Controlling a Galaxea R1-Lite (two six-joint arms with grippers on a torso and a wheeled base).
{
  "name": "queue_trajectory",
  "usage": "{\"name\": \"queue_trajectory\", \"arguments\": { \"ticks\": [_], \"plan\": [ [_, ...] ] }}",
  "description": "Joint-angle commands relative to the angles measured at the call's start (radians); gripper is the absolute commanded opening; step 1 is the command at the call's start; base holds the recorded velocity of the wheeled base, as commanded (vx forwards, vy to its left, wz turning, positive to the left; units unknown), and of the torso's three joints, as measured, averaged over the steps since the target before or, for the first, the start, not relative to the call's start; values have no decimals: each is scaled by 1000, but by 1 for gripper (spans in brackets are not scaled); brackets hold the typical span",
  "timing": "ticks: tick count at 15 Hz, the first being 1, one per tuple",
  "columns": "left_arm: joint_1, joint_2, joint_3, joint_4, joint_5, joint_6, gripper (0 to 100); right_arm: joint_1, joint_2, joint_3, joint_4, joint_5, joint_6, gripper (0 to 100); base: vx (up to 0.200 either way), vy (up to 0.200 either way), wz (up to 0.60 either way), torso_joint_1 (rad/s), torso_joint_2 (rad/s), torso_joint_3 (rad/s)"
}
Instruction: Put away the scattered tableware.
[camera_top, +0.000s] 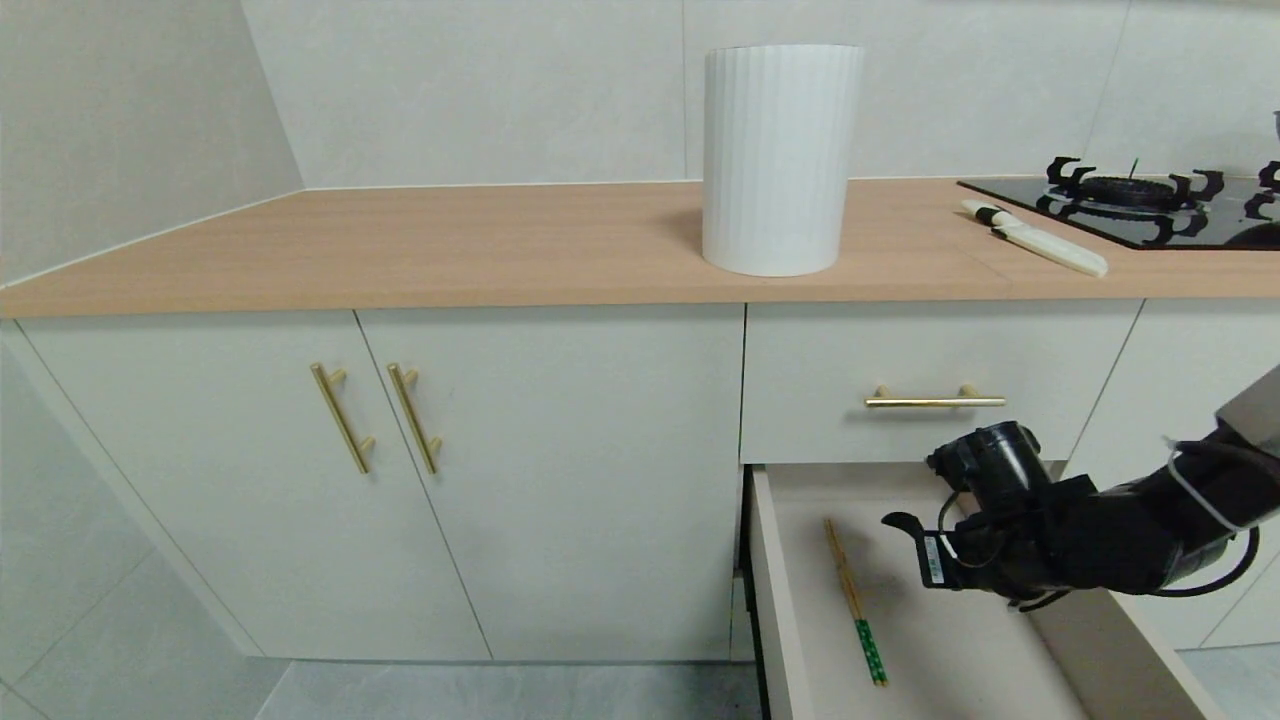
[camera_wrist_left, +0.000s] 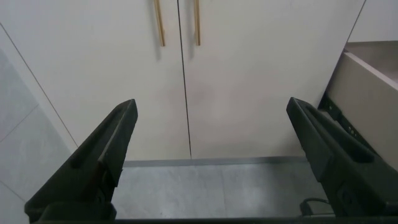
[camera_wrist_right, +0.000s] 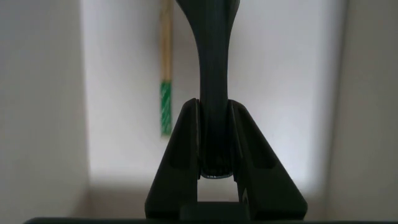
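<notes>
Right gripper (camera_top: 935, 565): pressed together on the handle of a dark utensil (camera_top: 903, 523); it hangs over the open drawer (camera_top: 775, 570).
Dark utensil: slim, black, curved at its free end; whether spoon or ladle cannot be told. Above the drawer floor, just beside the chopsticks (camera_top: 853, 600).
Chopsticks: one pair, green-ended, lying flat in the drawer near its left wall.
Knife (camera_top: 1035, 240): pale, on the counter (camera_top: 450, 240) between the white canister (camera_top: 775, 160) and the stove (camera_top: 1130, 205); not yet put away.
Left gripper (camera_wrist_left: 211, 109): fingers spread wide, holding nothing; low, facing the cabinet doors (camera_wrist_left: 186, 74).
Stage, as judged: utensil about to be set down; knife left to do.
Risk one: letting go from too high, so the utensil bounces or lands across the chopsticks.
Risk two: the arm sits close to the drawer's right wall; a careless descent or withdrawal could knock it.
Risk three: the knife calls for a grip on the handle; a pinch on the blade may slip.
</notes>
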Motion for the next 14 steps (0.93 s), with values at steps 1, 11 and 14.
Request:
{"name": "queue_trajectory", "arguments": {
  "ticks": [1, 11, 14],
  "plan": [
    [0, 0, 0, 0, 0, 0, 100, 0, 156, 6, -70, -26, 3, 0, 0, 0, 0, 0, 0, 0],
    [0, 0, 0, 0, 0, 0, 100, 0, 305, -3, -174, -29, -4, 0, 0, 0, 0, 0, 0, 0],
    [0, 0, 0, 0, 0, 0, 100, -1, 308, -4, -174, -29, -4, 0, 0, 0, 0, 0, 0, 0]
  ]
}}
